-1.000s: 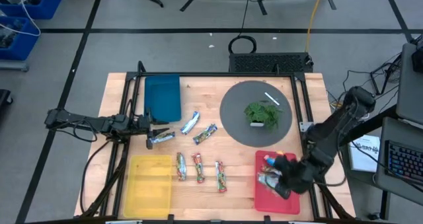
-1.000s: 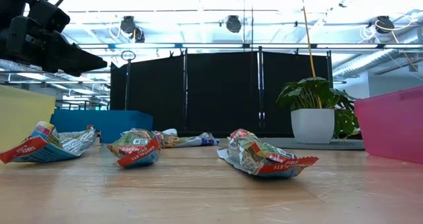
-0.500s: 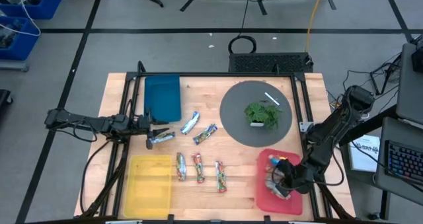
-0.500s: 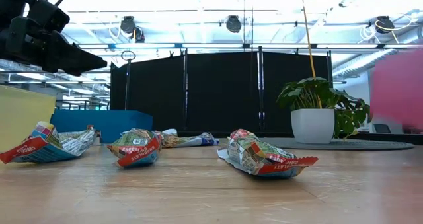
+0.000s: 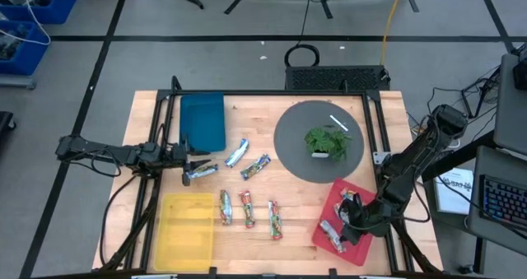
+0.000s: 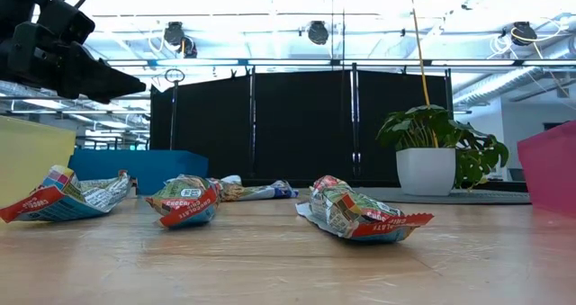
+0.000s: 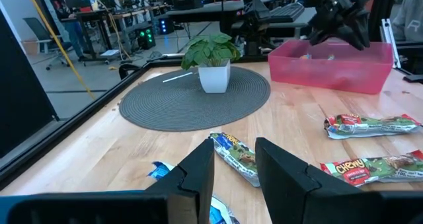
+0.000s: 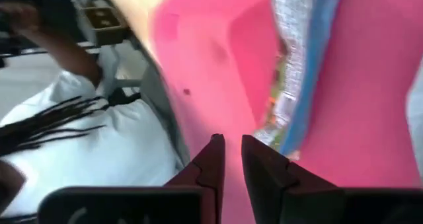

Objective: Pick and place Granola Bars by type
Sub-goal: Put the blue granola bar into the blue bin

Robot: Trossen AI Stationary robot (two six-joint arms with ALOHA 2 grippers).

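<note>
Several foil bars lie on the wooden table: red-green ones (image 5: pixel 225 206), (image 5: pixel 246 209), (image 5: pixel 273 220), a silver-blue bar (image 5: pixel 237 153), a silver-orange bar (image 5: pixel 255 166) and a silver one (image 5: pixel 202 172). My left gripper (image 5: pixel 194 165) (image 7: pixel 234 168) hovers open above that silver bar, raised well off the table (image 6: pixel 108 76). My right gripper (image 5: pixel 356 221) (image 8: pixel 231 159) is down at the red tray (image 5: pixel 344 248), which sits slanted on the table and holds bars (image 5: pixel 350 201), (image 5: pixel 331 230). My right gripper has its two nearly shut fingers over the inside of the red tray, with no wall pinched between them. The fingers come from above, slanting down from the table's right side. The tray rests on the table, turned askew.
A blue tray (image 5: pixel 202 121) sits at the far left and a yellow tray (image 5: pixel 187 221) at the near left. A grey round mat (image 5: pixel 298 151) carries a potted plant (image 5: pixel 327 141). A person in a white sleeve (image 8: pixel 86 138) shows beyond the table's right edge.
My right gripper has dragged the red tray: it blurred and rose for a moment in the low view, then came down again. It now lies turned about, far end swung toward the table's right, near end toward the left. The bars inside have shifted with it.
</note>
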